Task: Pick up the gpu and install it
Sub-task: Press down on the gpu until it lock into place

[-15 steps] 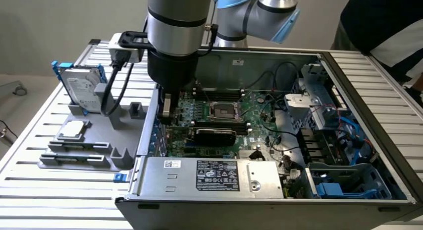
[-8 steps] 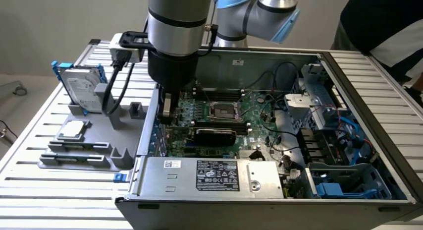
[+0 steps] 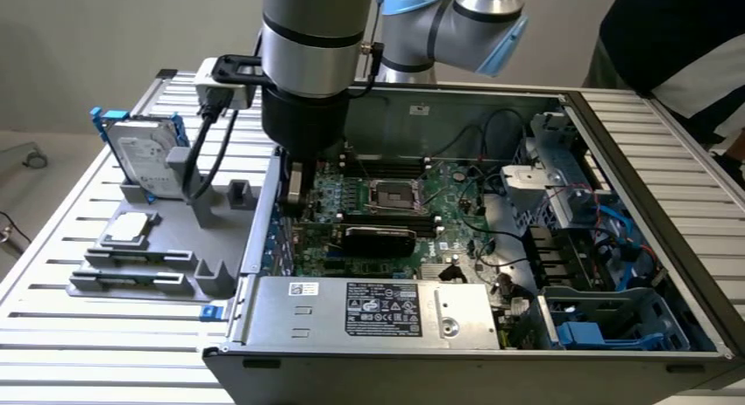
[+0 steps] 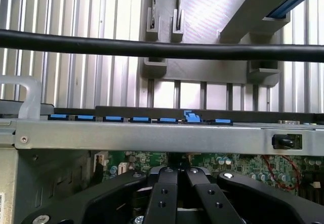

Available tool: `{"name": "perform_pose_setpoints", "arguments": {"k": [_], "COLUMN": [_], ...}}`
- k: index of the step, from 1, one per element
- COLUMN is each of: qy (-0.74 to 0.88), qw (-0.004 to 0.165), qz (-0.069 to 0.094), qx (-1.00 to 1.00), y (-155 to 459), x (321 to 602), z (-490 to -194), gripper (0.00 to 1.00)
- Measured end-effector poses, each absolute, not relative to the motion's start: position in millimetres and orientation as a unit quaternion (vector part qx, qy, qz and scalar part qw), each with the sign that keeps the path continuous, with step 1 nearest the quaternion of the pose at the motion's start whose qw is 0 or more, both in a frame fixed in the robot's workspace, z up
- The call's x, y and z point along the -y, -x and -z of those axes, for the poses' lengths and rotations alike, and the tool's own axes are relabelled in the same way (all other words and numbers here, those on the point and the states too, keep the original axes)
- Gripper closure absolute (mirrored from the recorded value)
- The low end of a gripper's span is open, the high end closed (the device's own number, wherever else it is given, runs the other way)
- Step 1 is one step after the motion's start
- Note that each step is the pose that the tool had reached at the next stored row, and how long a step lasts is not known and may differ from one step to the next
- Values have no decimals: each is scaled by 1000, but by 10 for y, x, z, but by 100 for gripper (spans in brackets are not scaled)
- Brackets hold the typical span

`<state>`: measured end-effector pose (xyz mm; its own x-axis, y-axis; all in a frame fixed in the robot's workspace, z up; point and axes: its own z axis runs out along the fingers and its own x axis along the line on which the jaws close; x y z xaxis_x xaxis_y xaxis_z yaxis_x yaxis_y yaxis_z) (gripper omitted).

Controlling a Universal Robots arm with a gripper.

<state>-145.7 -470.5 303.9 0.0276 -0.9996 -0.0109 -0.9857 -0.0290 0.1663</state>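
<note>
One open computer case [image 3: 652, 274] sits in front of you on the slatted table [image 3: 70, 248], with the arm reaching down over its motherboard [image 3: 431, 191]. Your gpu [image 3: 379, 237] lies seated across the board, black cover up, just beside the claw [image 3: 293, 195] toward the exterior view's right. In the wrist view the claw [image 4: 178, 176] is clenched, fingers [image 4: 162, 193] pressed together and holding nothing.

Soft, even daylight throughout, mild glare on bright slats, slightly blurred foreground.
</note>
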Motion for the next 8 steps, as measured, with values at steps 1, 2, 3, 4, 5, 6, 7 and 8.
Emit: {"name": "perform_pose_setpoints", "arguments": {"k": [1, 2, 3, 4, 5, 6, 7, 8], "qy": [-715, -715, -715, -715, -715, -715, -715, -715], "qw": [56, 56, 56, 56, 56, 56, 56, 56], "qz": [62, 62, 62, 62, 62, 62, 62, 62], "qx": [694, 694, 694, 694, 694, 694, 695, 694], "y": [1457, 1457, 1457, 1456, 1456, 1457, 1457, 1457], "x": [4699, 4693, 4688, 4682, 4677, 4673, 4667, 4662], "z": [-3037, -3035, -3034, -3032, -3031, -3030, -3029, -3027], "gripper": [89, 89, 89, 89, 89, 89, 89, 89]}}
